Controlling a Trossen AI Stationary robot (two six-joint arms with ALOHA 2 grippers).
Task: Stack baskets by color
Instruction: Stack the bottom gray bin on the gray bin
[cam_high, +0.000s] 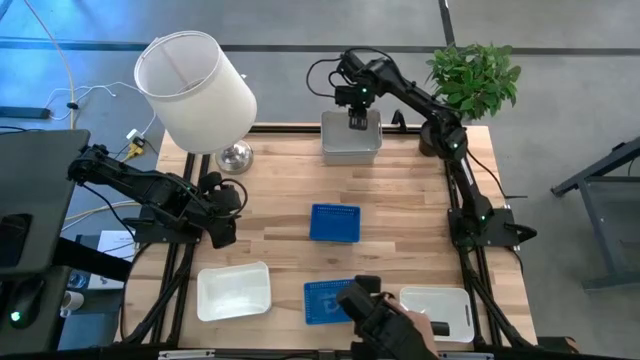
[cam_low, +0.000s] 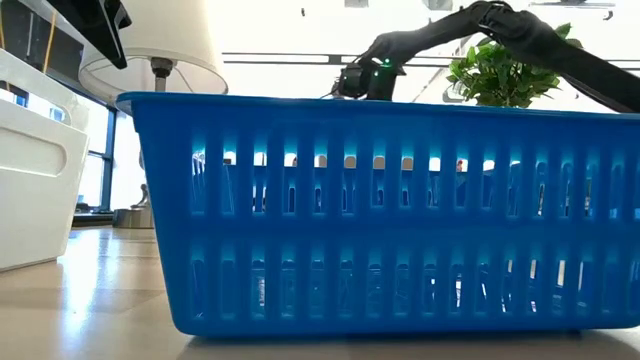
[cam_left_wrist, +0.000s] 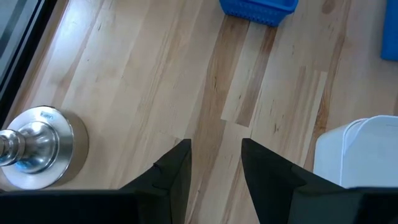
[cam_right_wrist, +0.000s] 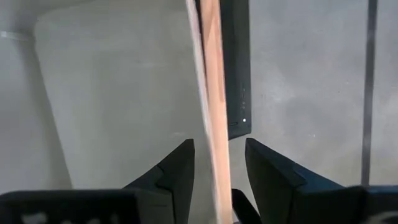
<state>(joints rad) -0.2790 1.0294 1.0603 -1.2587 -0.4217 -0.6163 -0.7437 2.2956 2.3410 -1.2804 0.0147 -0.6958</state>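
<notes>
The right gripper (cam_high: 357, 122) hovers over the grey basket (cam_high: 350, 148) at 12 o'clock, fingers parted and empty. The left gripper (cam_high: 222, 236) waits at 9 o'clock on the surface (cam_high: 290, 185), fingers apart, holding nothing.

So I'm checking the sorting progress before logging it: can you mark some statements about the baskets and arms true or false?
1. Two blue baskets, one mid-table and one at the near edge, lie apart, unstacked. True.
2. The right gripper hangs over the grey basket at the far edge. True.
3. The left gripper holds a blue basket. False: its fingers are open and empty, above bare wood near the lamp base.
4. The white basket sits inside a blue one. False: it rests alone on the table.
</notes>
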